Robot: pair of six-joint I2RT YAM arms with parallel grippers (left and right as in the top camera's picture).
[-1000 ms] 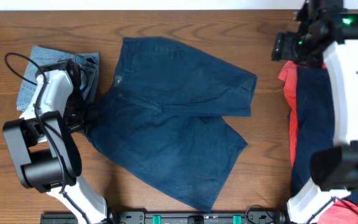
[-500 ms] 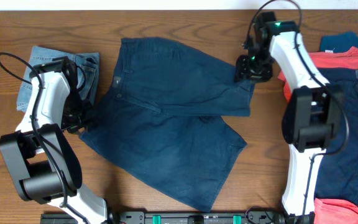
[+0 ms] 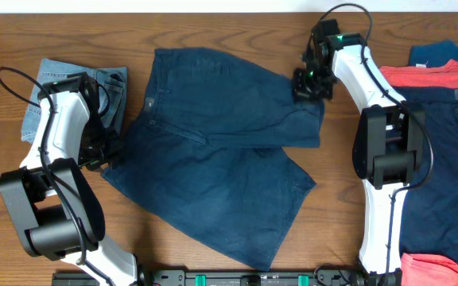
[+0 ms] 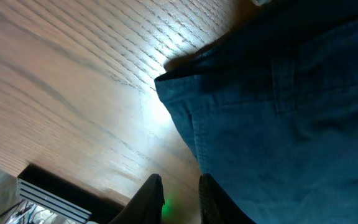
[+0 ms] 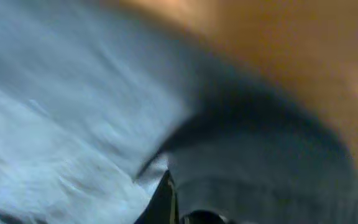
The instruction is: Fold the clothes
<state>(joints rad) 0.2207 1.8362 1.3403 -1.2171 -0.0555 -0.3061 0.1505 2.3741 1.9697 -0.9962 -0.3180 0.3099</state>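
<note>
The dark navy shorts (image 3: pixel 221 151) lie spread across the middle of the table, with one leg folded over the other. My left gripper (image 3: pixel 106 155) sits at their left waistband corner. In the left wrist view its fingertips (image 4: pixel 180 186) stand slightly apart with bare wood between them, and the shorts' edge (image 4: pixel 278 112) lies just right of them. My right gripper (image 3: pixel 307 86) is down on the upper right leg corner. The right wrist view is blurred, but dark cloth (image 5: pixel 260 155) bunches up right at the closed fingertips (image 5: pixel 178 208).
Folded light-blue denim (image 3: pixel 62 99) lies at the back left, partly under the left arm. A pile of coral-red (image 3: pixel 444 75) and navy (image 3: pixel 444 175) garments fills the right edge. A black rail (image 3: pixel 253 278) runs along the front edge.
The right arm swung in from the far right to the shorts' upper right leg corner and its jaws shut there. The left gripper stayed at the waistband and its fingers parted a little.
</note>
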